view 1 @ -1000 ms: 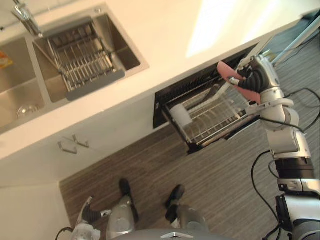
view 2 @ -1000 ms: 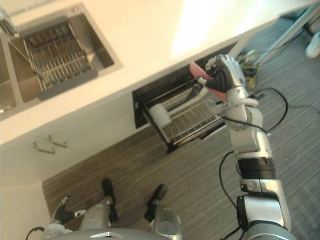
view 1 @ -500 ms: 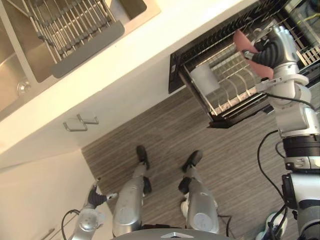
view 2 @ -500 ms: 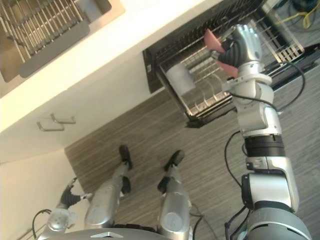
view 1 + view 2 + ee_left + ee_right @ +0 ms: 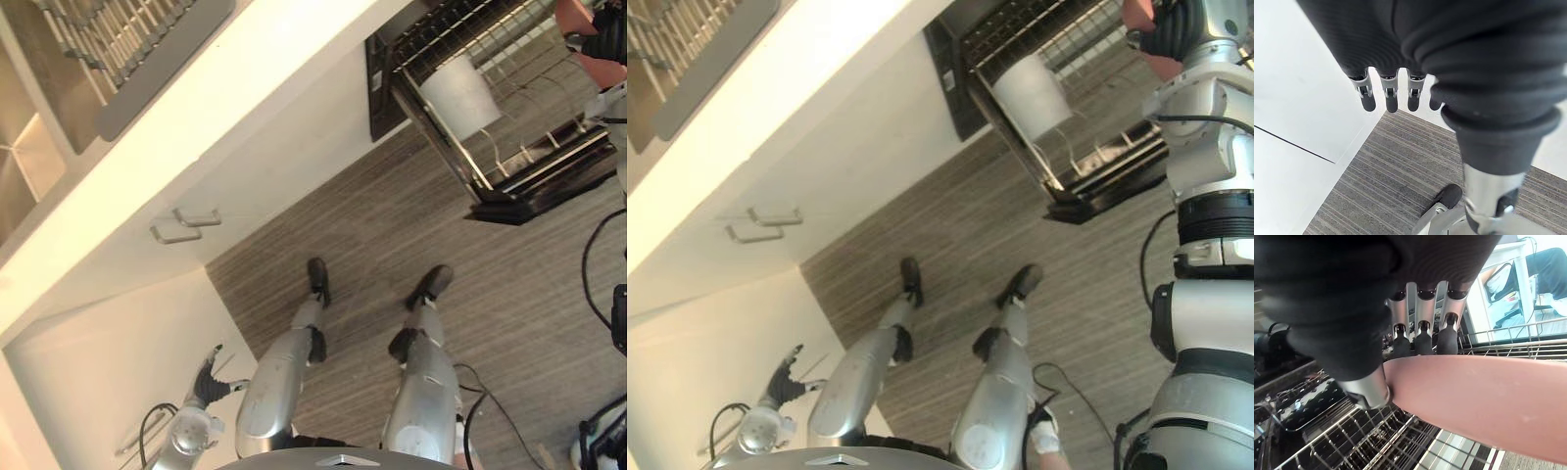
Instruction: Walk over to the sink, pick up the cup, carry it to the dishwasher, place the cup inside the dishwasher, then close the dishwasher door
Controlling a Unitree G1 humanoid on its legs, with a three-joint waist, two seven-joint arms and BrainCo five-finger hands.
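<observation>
— Pink plate (image 5: 1488,396), relative to dishwasher rack (image 5: 441,137)?
— Just above rack, not yet set down. Gripped by right hand (image 5: 1422,318): fingers curled over rim, thumb pressed against side.
— Any change from half a second back?
— Same grasp, now lower over rack. Camera tipped further down, though, so rack sits higher in both eye views.
— Left hand (image 5: 1386,93)?
— Well apart from rack, hanging low, fingers loose and straight, holding nothing.
— Anything inside rack?
— White cylindrical holder (image 5: 458,95), at left end of rack.
</observation>
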